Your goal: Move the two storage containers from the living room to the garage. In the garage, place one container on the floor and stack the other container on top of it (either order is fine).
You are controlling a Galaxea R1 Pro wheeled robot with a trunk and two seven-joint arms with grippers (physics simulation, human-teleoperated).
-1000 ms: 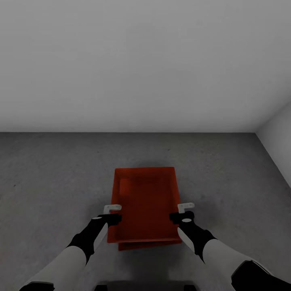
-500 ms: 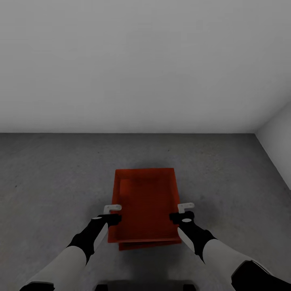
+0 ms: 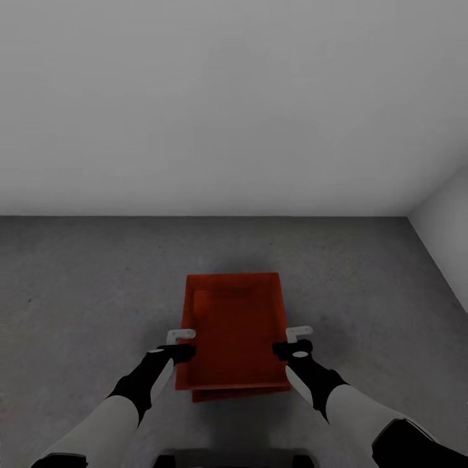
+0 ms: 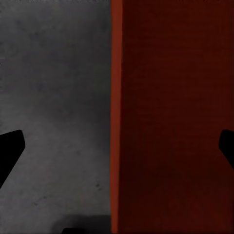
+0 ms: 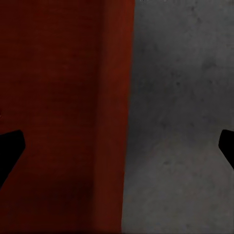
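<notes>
Two orange-red storage containers sit stacked on the dark grey concrete floor of the garage. The upper container is open-topped, and the lower container peeks out under its near edge. My left gripper is open over the stack's left wall, with one finger on each side and well apart from it. My right gripper is open in the same way over the right wall. Neither gripper holds anything.
A plain white wall rises beyond the stack. A second white wall meets it at the right, forming a corner. Bare concrete lies to the left and right of the stack.
The whole picture has slid down slightly, so the camera moved. The stack and the floor line sit a little lower in view. My arms keep their place in the picture, grippers still open.
</notes>
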